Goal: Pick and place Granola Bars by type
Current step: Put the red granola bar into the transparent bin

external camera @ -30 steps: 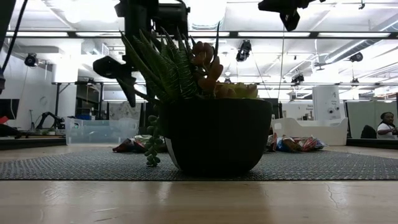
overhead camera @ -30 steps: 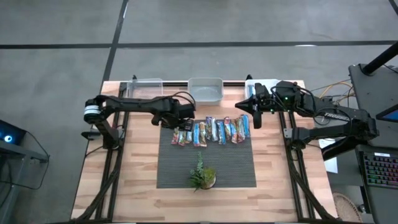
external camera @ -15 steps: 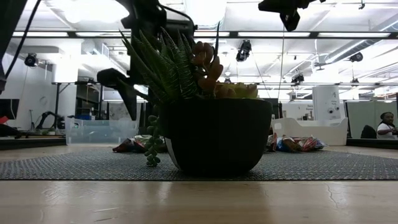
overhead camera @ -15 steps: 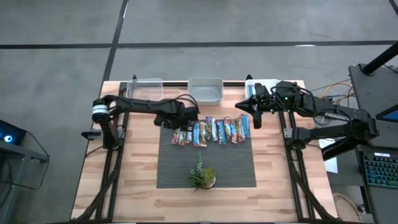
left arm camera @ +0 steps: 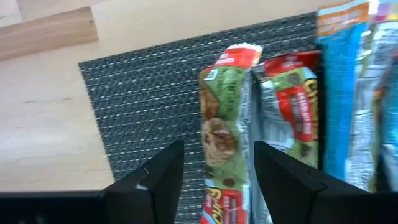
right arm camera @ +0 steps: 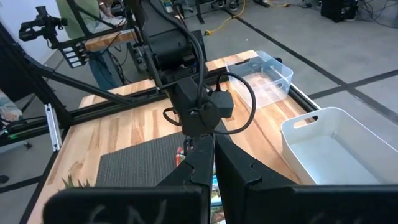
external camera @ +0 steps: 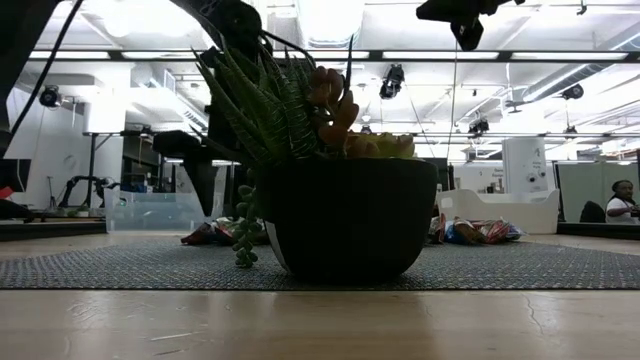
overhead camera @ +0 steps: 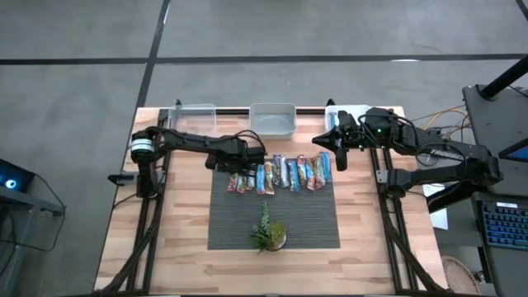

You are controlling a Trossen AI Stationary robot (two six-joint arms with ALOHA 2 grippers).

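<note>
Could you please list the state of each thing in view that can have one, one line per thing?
left gripper: open, fingers on either side of the end bar of the row, not closed on it.
right gripper: shut, empty, held above the table's right side.
Granola Bars: lying flat in a row on the dark mat.
clear bin: empty.
white bins: middle one empty, right one with a blue-wrapped bar in it.
potted plant: upright on the mat.

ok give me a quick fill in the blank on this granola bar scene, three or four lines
1. The granola bars lie in a row on a dark woven ____.
2. The left end effector hovers with fingers ____ over the green-wrapped bar.
3. The right end effector waits above the table, fingers ____.
4. The small potted ____ stands on the mat's near side.

Missing words: mat; open; shut; plant
</note>
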